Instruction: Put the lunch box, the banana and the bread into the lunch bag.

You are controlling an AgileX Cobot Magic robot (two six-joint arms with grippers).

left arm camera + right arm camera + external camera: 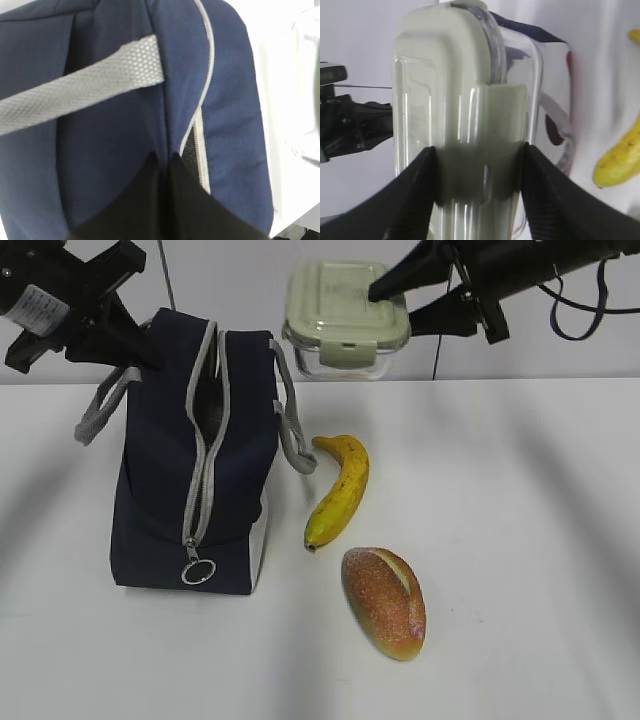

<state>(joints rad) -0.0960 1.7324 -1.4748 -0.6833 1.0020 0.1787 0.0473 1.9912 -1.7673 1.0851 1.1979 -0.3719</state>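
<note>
The navy lunch bag point(165, 470) stands upright at the left, its grey zipper parted along the top. My left gripper point(150, 345) is shut on the bag's fabric beside the zipper opening; the left wrist view shows the jaws point(164, 159) pinching that edge. My right gripper point(393, 305) is shut on the lunch box point(345, 320), a clear box with a sage-green lid, and holds it in the air behind and right of the bag's top. The right wrist view shows the jaws point(479, 150) clamped across the lunch box point(450, 100). The banana point(340, 490) and the bread point(385, 600) lie on the table right of the bag.
A grey webbing handle point(75, 95) crosses the bag's side, and another handle point(293, 430) hangs toward the banana. The zipper's ring pull point(198, 571) hangs at the bag's front bottom. The banana's end shows in the right wrist view point(620, 160). The white table point(520, 540) stretches right.
</note>
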